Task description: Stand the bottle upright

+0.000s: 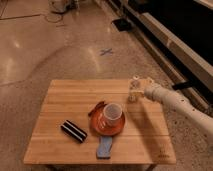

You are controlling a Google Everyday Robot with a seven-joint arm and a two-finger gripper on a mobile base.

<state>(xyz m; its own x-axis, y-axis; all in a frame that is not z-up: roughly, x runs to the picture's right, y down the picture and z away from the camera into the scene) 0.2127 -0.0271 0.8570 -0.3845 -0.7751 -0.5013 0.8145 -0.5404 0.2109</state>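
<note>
My gripper is over the back right part of the wooden table [65,100]. It is at the end of the white arm [175,102] that reaches in from the right. I cannot tell whether the gripper is touching anything. A translucent cup [112,115] with an orange band lies tilted on an orange plate [97,125] in the middle of the table, to the left of and in front of the gripper.
A black rectangular object [74,131] lies at the front left of the table. A blue object [105,146] lies near the front edge below the plate. A dark counter or wall [170,35] runs along the right. Polished floor surrounds the table.
</note>
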